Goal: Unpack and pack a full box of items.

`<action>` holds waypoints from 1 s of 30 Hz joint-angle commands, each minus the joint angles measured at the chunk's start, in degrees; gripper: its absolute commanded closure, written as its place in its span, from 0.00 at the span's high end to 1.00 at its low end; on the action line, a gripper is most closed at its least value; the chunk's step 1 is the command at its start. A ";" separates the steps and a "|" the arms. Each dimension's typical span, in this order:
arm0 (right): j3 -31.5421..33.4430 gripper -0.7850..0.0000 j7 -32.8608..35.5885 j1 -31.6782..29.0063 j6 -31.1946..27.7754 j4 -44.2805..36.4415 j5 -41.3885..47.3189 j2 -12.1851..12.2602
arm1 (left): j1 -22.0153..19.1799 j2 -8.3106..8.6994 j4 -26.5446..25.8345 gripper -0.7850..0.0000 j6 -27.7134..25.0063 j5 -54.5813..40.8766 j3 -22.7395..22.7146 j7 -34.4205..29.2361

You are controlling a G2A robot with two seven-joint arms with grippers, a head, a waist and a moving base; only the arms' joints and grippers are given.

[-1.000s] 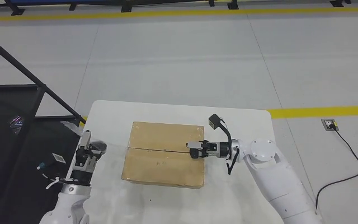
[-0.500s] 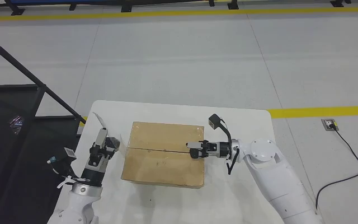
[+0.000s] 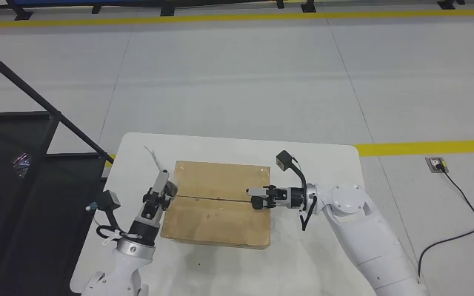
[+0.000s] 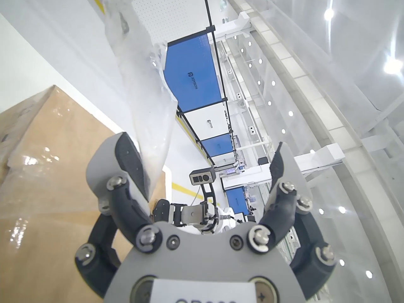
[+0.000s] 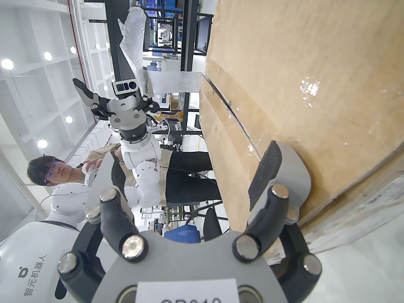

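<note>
Tape, clear and limp, clings to one pad of our left gripper, jaws wide. Our right gripper, likewise spread, sits at the seam of the box, which stands mid-way across the table. We judge it stiff cardboard, likely heavy if full, so we'd lift a flap by its seam edge.

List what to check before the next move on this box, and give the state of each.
1. Hold on tape by left gripper: not ok; jaws open, tape only clings to one finger.
2. Whether tape is off box: not ok; in the right wrist view it seems joined to the box edge.
3. Top of box open: not ok; shut.
4. Steadying by right gripper: cannot tell; open, one finger against the box top.
5. Seat of box on table: ok.
</note>
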 commanded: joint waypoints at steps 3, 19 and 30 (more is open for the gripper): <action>0.00 1.00 0.00 0.00 0.00 0.00 0.00 0.00 | -1.35 -0.29 1.16 1.00 0.69 1.18 1.91 -0.04; 0.78 1.00 -3.44 -2.71 1.05 -5.59 -1.95 0.58 | -4.94 -1.32 5.71 1.00 2.35 7.14 7.90 -0.81; 3.49 1.00 -3.52 -6.46 2.22 -11.60 -2.74 1.97 | -6.55 -2.02 7.76 1.00 2.64 11.44 11.23 -0.63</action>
